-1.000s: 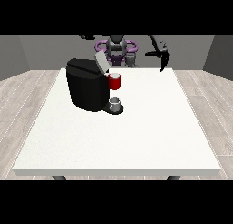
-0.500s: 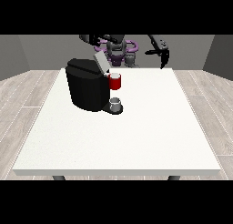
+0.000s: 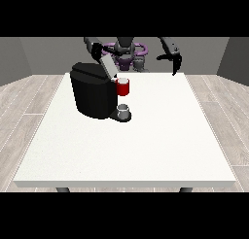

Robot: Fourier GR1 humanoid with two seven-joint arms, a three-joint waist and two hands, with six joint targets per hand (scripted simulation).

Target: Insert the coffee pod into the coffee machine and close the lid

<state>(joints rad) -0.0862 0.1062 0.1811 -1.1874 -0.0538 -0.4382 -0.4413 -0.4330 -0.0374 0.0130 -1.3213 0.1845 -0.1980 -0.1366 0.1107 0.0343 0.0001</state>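
The black coffee machine (image 3: 95, 94) stands on the white table (image 3: 146, 145), left of the middle. Its light grey lid (image 3: 109, 67) slants up and back, open. A red thing at the machine (image 3: 123, 87) sits at its front, and below that a grey thing (image 3: 124, 110) rests on the machine's base. The hand at the view's left (image 3: 97, 49) is at the lid's upper end; I cannot see whether it touches. The hand at the view's right (image 3: 175, 61) hangs above the table's far right edge, fingers pointing down, holding nothing.
The robot's torso (image 3: 127, 53) is behind the table's far edge. Wooden floor surrounds the table on all sides.
The arm at the view's left has come down and forward, so its hand now reaches the raised lid's top. The hand at the view's right has hardly moved.
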